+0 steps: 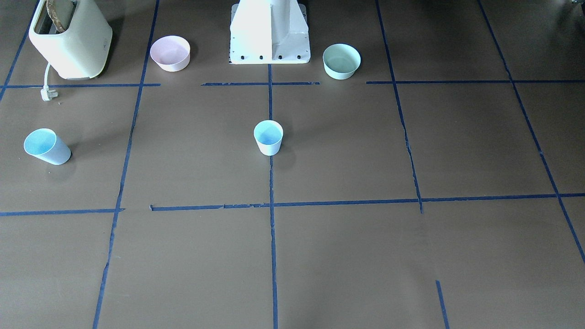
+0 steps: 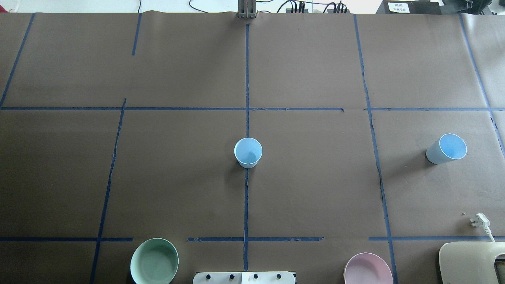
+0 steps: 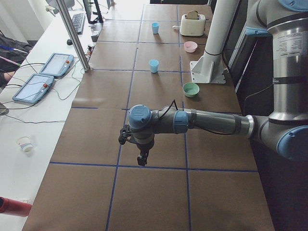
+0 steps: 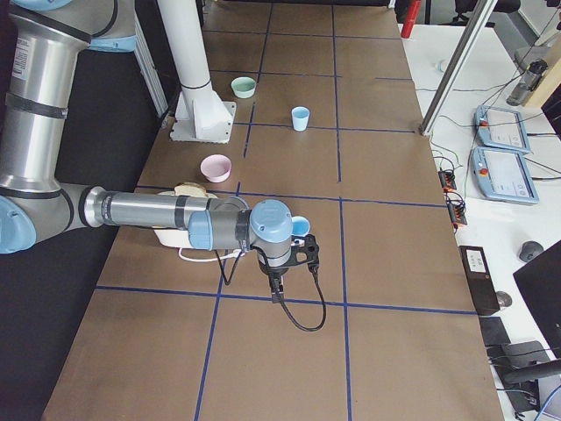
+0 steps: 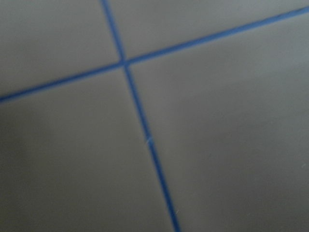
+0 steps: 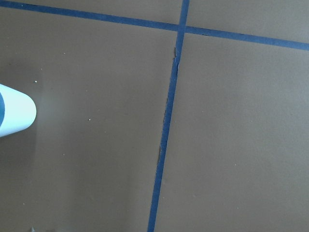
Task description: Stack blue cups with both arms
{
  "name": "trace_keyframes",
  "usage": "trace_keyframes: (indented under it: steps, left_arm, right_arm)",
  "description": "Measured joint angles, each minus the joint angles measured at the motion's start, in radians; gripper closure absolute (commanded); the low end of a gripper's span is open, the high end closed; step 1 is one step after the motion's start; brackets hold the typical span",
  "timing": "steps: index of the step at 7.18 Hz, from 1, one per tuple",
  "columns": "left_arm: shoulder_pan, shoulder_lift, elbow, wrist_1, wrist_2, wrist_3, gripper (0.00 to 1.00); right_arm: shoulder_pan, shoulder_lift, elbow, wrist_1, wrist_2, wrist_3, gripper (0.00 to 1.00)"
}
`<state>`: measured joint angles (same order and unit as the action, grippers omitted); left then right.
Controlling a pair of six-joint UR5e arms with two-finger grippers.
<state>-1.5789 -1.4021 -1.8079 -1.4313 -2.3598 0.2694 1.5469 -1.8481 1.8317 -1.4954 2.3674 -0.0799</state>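
One blue cup stands upright in the middle of the overhead view, right on the central blue tape line. The other blue cup stands well apart from it at the right of that view, also upright on the brown counter. Its pale side pokes in at the left edge of the right wrist view.

The left hand hangs above the counter in the lower middle of the left side view, far from both cups. The right hand hangs in the middle of the right side view, near the other blue cup but apart from it. Whether either hand is open or closed I cannot tell.

Along the bottom edge of the overhead view sit a mint-green bowl, the white base block, a pink bowl and a cream toaster, with its loose plug just beside it.
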Motion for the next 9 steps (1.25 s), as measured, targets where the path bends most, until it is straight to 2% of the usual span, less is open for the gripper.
trace_keyframes:
  steps: [1, 4, 6, 9]
  left_arm:
    - [-0.013, 0.018, 0.002, -0.004, -0.001, -0.002, 0.00]
    - [-0.019, 0.024, 0.003, -0.007, -0.002, -0.007, 0.00]
    - [-0.019, 0.024, 0.000, -0.008, -0.003, -0.007, 0.00]
    - [-0.019, 0.025, 0.000, -0.008, -0.002, -0.005, 0.00]
  right_arm:
    - [-0.025, 0.002, 0.003, 0.038, 0.019, 0.077, 0.00]
    - [-0.212, 0.017, -0.002, 0.324, -0.004, 0.495, 0.00]
    - [-0.309, 0.073, -0.043, 0.377, -0.044, 0.587, 0.00]
    - [-0.410, 0.141, -0.102, 0.386, -0.084, 0.647, 0.00]
